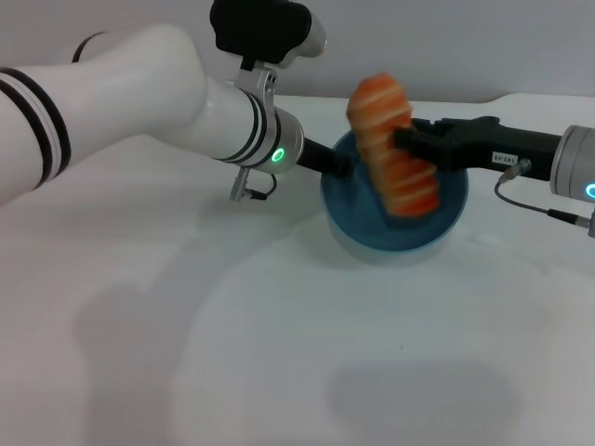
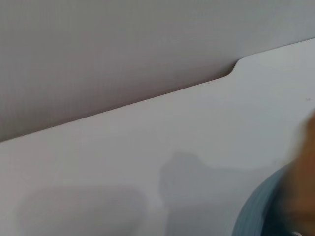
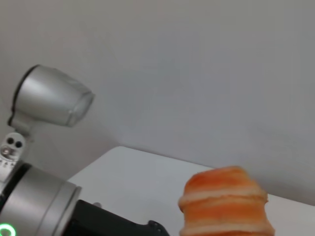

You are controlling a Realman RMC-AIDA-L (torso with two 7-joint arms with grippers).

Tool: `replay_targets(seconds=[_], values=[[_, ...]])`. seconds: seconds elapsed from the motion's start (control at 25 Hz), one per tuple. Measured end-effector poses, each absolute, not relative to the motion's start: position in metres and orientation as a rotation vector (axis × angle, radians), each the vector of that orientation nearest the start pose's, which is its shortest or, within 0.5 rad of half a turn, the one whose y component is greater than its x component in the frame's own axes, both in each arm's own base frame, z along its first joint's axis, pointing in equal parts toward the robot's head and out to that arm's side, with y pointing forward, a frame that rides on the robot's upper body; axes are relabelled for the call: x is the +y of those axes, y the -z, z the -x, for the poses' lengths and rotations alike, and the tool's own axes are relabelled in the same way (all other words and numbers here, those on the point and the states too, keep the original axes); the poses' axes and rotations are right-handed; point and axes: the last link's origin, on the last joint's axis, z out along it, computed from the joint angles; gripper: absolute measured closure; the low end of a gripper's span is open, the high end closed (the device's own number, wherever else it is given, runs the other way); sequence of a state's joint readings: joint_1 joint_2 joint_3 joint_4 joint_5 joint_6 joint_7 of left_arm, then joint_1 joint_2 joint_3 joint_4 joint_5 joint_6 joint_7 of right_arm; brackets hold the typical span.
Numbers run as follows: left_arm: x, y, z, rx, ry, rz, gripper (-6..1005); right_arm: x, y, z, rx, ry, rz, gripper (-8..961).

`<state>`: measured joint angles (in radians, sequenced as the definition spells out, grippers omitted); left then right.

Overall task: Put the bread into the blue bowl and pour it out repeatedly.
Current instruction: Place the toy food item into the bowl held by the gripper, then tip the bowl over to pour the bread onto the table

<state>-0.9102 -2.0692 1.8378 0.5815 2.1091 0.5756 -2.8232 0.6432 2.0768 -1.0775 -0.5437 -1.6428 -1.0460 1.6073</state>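
A plain white table (image 1: 279, 372) fills the space in front of the robot, its far edge running along a bare pale wall (image 2: 123, 44), with a small step cut into that edge. Soft grey shadows lie across the tabletop.

The bread (image 1: 394, 146) is a long ridged loaf, orange-red with pale cream stripes across it, segmented along its length. It hangs tilted, its upper end leaning away above the bowl's far rim and its lower end down over the hollow. The right gripper (image 1: 402, 141) comes in from the side and its dark fingers (image 1: 420, 139) are opening at the loaf's middle, letting the bread go. From the right wrist the loaf's rounded top shows just ahead, with the other arm's silver cuff beyond.

The blue bowl (image 1: 437, 232) is round, deep, smooth and unmarked, resting on the table beneath the loaf. The left gripper (image 1: 337, 163) reaches to the bowl's rim on the side opposite the right fingers; whether its fingers grip the rim I cannot tell.

One loaf, one bowl, two arms.
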Motion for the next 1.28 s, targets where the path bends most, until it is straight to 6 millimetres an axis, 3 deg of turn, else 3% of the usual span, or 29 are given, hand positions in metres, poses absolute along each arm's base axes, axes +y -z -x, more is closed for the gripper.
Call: replay_targets(seconds=[0.08, 0.28, 0.36, 0.52, 0.72, 0.84, 1.04, 1.16, 1.28], values=[[0.422, 0.116, 0.171, -1.145, -0.013, 2.334, 1000, 0.395, 0.041, -0.227, 0.902, -0.655, 2.483, 790], [0.421, 0.116, 0.171, -1.147, -0.012, 2.333, 1000, 0.395, 0.038, -0.230, 0.915, -0.678, 2.454, 583], [0.421, 0.116, 0.172, -1.148, -0.014, 2.332, 1000, 0.395, 0.033, -0.231, 0.910, -0.708, 2.431, 583], [0.421, 0.116, 0.175, -1.152, -0.016, 2.325, 999, 0.393, 0.011, -0.232, 0.817, -0.784, 2.375, 582], [0.423, 0.114, 0.178, -1.133, 0.005, 2.305, 999, 0.387, -0.030, -0.233, 0.673, -0.834, 2.281, 581], [0.426, 0.113, 0.174, -1.111, 0.033, 2.301, 999, 0.381, -0.054, -0.258, 0.714, -0.848, 2.152, 580], [0.432, 0.111, 0.162, -1.031, 0.077, 2.307, 1000, 0.353, -0.076, -0.321, 0.857, -0.829, 1.936, 579], [0.434, 0.115, 0.151, -0.951, 0.104, 2.321, 1000, 0.333, -0.074, -0.349, 0.945, -0.835, 1.852, 578], [0.434, 0.119, 0.140, -0.858, 0.137, 2.332, 999, 0.320, -0.065, -0.362, 0.963, -0.814, 1.846, 578]])
